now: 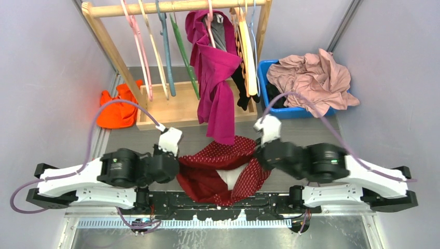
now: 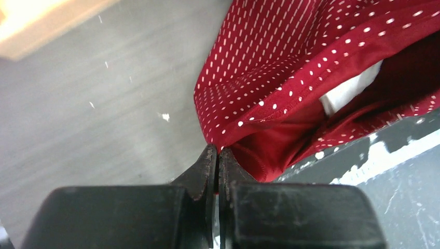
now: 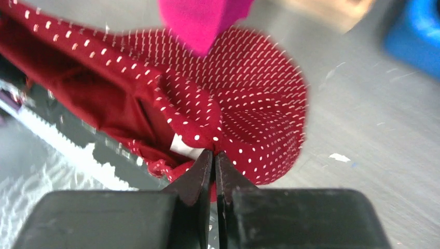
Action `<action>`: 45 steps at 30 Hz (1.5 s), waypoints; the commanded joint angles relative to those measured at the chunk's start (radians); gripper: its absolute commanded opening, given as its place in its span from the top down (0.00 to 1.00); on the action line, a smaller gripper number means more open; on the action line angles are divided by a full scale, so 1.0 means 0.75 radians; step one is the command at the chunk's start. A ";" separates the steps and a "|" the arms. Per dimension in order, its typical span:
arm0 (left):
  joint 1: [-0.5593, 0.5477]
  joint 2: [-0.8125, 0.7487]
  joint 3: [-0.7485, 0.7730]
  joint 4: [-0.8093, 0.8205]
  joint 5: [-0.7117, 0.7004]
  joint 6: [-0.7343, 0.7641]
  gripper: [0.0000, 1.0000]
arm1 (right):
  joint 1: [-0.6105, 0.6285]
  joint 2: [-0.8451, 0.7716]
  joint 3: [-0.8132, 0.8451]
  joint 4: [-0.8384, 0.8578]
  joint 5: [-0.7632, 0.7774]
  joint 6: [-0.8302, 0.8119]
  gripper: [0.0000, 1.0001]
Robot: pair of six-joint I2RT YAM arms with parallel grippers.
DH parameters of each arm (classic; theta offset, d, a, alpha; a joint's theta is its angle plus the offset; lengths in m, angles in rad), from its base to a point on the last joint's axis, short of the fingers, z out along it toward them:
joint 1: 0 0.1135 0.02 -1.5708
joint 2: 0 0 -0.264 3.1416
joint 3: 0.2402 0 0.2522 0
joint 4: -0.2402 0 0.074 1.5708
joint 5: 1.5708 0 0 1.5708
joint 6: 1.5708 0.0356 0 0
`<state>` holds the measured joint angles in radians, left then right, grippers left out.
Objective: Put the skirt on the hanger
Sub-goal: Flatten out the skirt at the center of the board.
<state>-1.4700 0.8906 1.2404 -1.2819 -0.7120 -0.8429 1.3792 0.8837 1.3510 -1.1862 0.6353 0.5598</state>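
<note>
The grey table (image 1: 129, 137) ran narrow between pale walls. At its near edge sagged the dark red, white-dotted fabric skirt (image 1: 218, 155), its two sides pinched by the clenched left gripper (image 2: 217, 153) and right gripper (image 3: 213, 155). A long magenta garment (image 1: 215, 93) dangled over its far hem.

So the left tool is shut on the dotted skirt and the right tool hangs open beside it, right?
No. The right tool is also shut on the skirt, as the right wrist view shows; the left tool does grip it.
</note>
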 commanded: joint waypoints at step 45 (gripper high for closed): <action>0.851 0.546 -0.489 1.087 0.747 0.126 0.53 | -1.418 0.287 -0.876 0.893 -1.047 0.059 0.37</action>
<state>-0.8444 1.2587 0.8978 -0.6067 -0.1635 -0.7502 0.3340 1.0603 0.7258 -0.6495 -0.0803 0.6300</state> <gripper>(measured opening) 0.462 0.637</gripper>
